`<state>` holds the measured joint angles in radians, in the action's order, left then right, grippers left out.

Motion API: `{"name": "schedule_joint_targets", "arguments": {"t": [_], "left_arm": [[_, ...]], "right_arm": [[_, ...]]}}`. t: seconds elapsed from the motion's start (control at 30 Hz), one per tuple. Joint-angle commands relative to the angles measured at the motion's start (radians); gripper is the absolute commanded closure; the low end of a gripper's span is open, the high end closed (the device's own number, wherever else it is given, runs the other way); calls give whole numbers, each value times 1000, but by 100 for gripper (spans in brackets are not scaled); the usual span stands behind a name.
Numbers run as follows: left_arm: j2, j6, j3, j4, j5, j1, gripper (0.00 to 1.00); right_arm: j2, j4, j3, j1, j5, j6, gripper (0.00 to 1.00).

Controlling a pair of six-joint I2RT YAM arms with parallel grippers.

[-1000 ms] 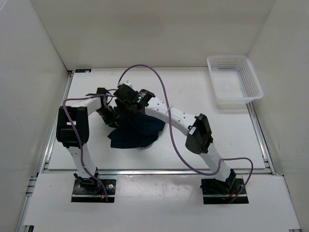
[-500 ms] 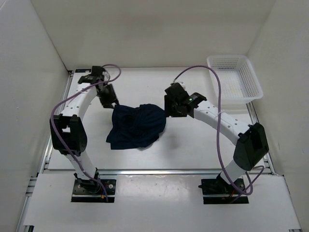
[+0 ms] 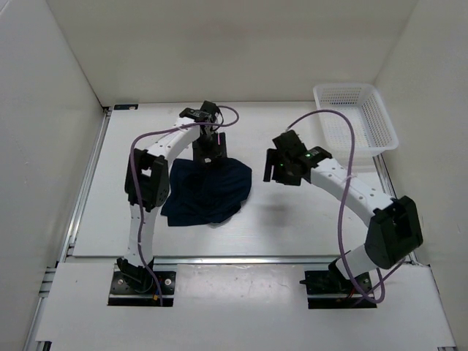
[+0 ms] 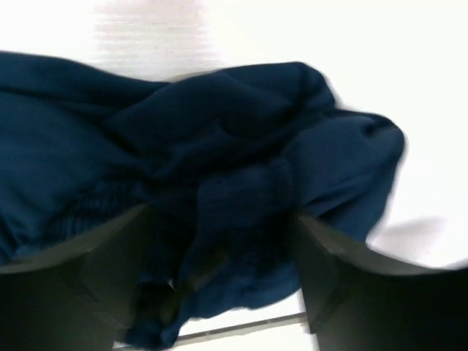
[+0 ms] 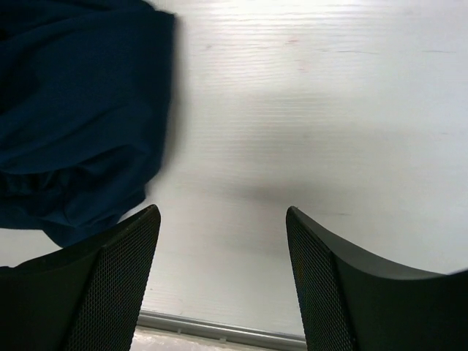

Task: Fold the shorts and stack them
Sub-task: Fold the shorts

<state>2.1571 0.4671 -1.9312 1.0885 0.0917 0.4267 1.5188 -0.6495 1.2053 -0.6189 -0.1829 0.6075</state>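
Shorts (image 3: 208, 194) lie crumpled in a dark navy heap on the white table (image 3: 307, 212), left of centre. Left gripper (image 3: 207, 156) hovers over their far edge, its fingers spread wide above the fabric. Right gripper (image 3: 275, 170), also spread, hangs over bare table just right of them

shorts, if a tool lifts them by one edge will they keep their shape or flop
Probably flop: the shorts lie in a crumpled heap of soft folds, so a lifted edge would likely drape and unfold. The fabric looks thin, so likely light. Pushed, they would probably bunch up rather than slide whole across the table.
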Motion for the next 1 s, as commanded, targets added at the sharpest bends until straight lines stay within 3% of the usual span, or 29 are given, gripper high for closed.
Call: {"name": "schedule_joint_targets", "arguments": {"t": [0.0, 0.07, 0.1, 0.3, 0.53, 0.77, 0.8, 0.83, 0.93, 0.97], "left_arm": [[0, 8, -66, 44, 23, 11, 23], [0, 8, -66, 31, 72, 11, 71], [-31, 8, -66, 31, 72, 11, 90], [-213, 27, -23, 76, 5, -17, 90], [-429, 36, 219, 85, 3, -101, 90], [-477, 65, 440, 25, -102, -210, 90], [-477, 76, 464, 13, -113, -221, 82], [-468, 76, 513, -2, -113, -256, 47], [-456, 67, 566, -59, -35, -322, 24], [-456, 67, 578, -59, -21, -322, 10]], "right_arm": [[-94, 7, -39, 56, 2, -5, 26], [-126, 7, -59, 89, 11, -14, 26], [-135, 7, -72, 100, 11, -14, 26], [-167, -2, -90, 150, 20, -45, 26], [-167, -2, -90, 159, 30, -63, 26], [-177, -2, -110, 159, 30, -72, 26], [-177, -2, -119, 159, 40, -72, 26], [-177, -2, -119, 159, 49, -72, 26], [-167, 7, -119, 159, 80, -83, 19], [-155, 7, -119, 159, 94, -92, 18]]}}
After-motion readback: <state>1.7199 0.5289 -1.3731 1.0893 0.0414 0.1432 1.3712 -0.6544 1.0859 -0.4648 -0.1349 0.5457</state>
